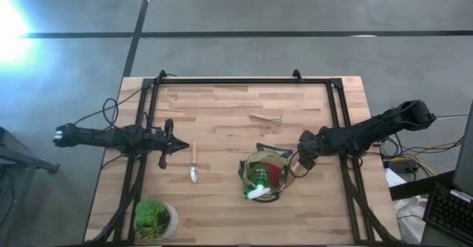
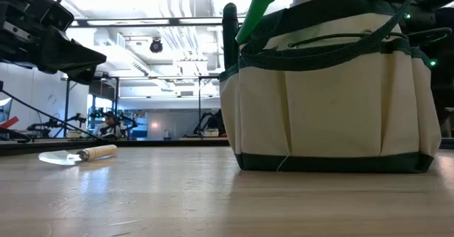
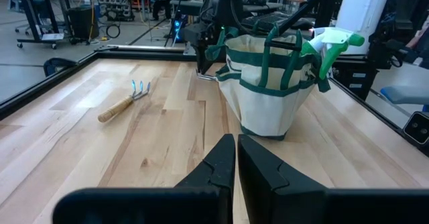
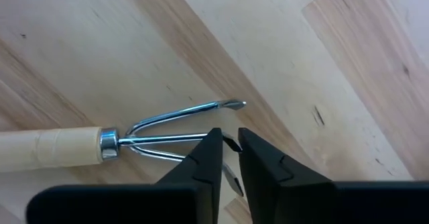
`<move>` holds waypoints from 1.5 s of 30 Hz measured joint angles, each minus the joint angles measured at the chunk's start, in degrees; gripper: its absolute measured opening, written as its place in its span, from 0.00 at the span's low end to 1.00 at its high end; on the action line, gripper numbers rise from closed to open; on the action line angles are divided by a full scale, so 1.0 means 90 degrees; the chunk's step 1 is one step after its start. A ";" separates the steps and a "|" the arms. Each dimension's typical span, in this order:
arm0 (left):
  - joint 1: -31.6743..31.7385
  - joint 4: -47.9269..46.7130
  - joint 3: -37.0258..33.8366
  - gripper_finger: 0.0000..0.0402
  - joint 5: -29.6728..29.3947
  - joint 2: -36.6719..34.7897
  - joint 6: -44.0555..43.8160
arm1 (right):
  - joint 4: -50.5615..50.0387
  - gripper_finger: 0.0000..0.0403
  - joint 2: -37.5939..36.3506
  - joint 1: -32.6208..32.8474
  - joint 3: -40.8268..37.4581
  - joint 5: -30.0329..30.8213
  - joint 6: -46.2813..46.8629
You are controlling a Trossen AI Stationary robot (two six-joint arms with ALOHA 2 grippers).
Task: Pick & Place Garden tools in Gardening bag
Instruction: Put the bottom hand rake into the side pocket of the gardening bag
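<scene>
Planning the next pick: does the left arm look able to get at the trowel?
Probably yes. The trowel lies in the open right beside the left tool, with nothing between them. The tool is shut, so it would need to open first.

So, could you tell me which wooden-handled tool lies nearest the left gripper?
The trowel with the flat silver blade, beside the left gripper; the pronged rake fork lies much farther off.

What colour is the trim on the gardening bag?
Dark green, on a pale cream gardening bag; the low view shows it best.
</scene>
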 joint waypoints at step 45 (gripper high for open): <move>0.0001 0.0000 0.0000 0.06 0.0001 0.0001 0.0000 | -0.1726 0.02 0.0005 0.0007 0.0964 0.0373 -0.0845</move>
